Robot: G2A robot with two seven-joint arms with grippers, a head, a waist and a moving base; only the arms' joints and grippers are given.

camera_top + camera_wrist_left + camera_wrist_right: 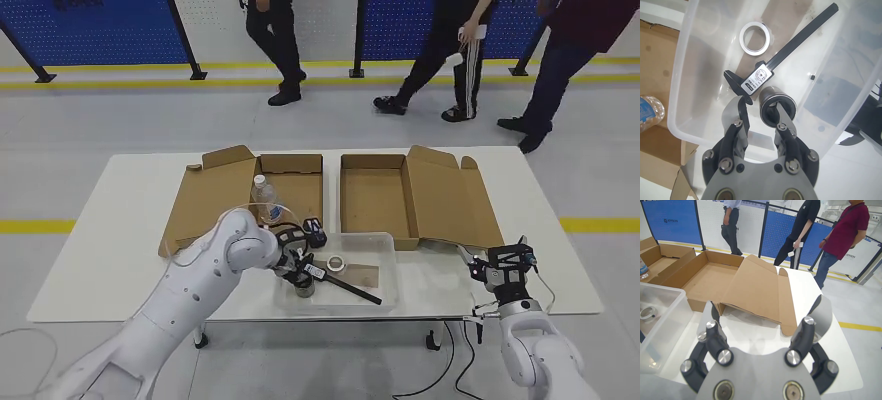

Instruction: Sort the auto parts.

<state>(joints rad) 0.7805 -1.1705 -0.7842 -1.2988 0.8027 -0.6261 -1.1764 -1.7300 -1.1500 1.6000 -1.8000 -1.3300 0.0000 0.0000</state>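
**Left pincer** [761, 106]: released, lowered into the clear plastic bin [675, 75] at the desk's [100, 250] near edge. One finger [783, 115] sits inside the bore of the cylindrical bearing [770, 92]. The other stands outside the bearing, beside the plastic caliper's [787, 49] measuring jaw. The bearing wall lies between them, ungripped. A metal collar ring [743, 40] lies just beyond the caliper.

**Markings:** the caliper slider carries a white label with a round printed emblem.

**Right pincer** [764, 306]: released, holding nothing, above the desk's near right corner, before the open cardboard box [715, 275].
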